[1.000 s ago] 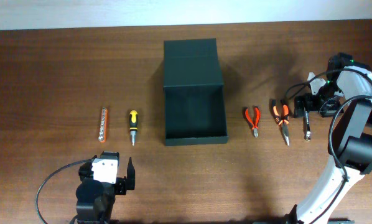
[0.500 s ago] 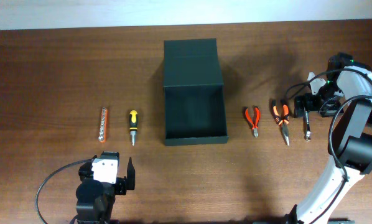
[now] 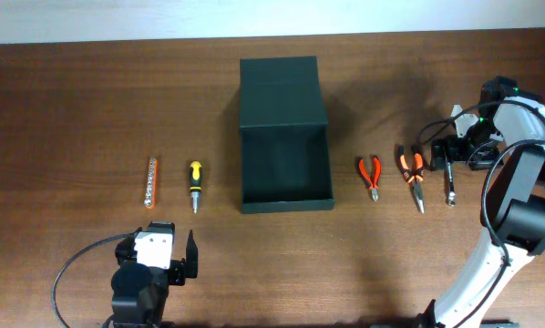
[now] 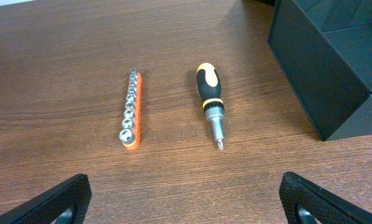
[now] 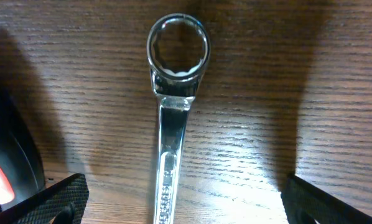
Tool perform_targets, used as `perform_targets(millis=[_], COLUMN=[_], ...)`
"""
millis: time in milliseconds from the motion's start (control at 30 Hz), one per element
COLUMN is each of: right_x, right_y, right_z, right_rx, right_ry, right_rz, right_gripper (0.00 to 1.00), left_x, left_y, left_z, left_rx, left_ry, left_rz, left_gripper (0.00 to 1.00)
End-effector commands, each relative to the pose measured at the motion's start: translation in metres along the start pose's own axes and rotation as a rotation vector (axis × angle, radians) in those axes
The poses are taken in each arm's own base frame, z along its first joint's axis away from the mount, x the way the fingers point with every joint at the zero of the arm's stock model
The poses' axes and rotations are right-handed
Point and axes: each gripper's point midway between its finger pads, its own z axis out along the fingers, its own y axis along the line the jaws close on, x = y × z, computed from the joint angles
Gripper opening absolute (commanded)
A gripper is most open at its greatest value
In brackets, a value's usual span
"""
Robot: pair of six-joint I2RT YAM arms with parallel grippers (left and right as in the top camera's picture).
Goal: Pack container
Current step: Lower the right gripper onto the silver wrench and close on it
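The dark green-black container (image 3: 285,137) stands open at the table's middle, its flap lid lying flat behind it; its corner shows in the left wrist view (image 4: 335,68). My left gripper (image 4: 185,200) is open and empty, near the front edge, short of a yellow-black screwdriver (image 4: 211,102) and an orange socket rail (image 4: 131,116). My right gripper (image 5: 181,202) is open, low over a silver wrench (image 5: 173,93), its fingers either side of the shaft without touching. In the overhead view the right gripper (image 3: 453,151) sits at the wrench's (image 3: 451,189) far end.
Small red pliers (image 3: 371,176) and orange long-nose pliers (image 3: 413,175) lie between the container and the wrench. The screwdriver (image 3: 194,182) and socket rail (image 3: 151,181) lie left of the container. A black-and-red handle edge shows at the right wrist view's left (image 5: 2,155).
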Motion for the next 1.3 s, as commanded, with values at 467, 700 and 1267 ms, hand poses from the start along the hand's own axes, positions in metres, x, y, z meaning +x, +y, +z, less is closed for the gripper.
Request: perform_targets(millis=[467,700,1267], right_x=[0.003,0.005,0.007], right_y=[0.007,0.002,-0.002], right_z=[0.011,0.011,0.011], right_rx=[-0.032,0.0,0.027], right_ry=[0.022,0.033,0.046], right_rz=[0.008,0.007,0.024], right_gripper=[0.99,0.99,0.99], left_x=[-0.008,-0.008,-0.008], left_y=[-0.002,-0.002,-0.001], left_z=[-0.004,-0.004,-0.004], left_rx=[0.012,0.012,0.011], left_ry=[-0.019,-0.019,-0.019], left_rz=[-0.008,-0.008,-0.008], left_gripper=[0.99,0.99,0.99])
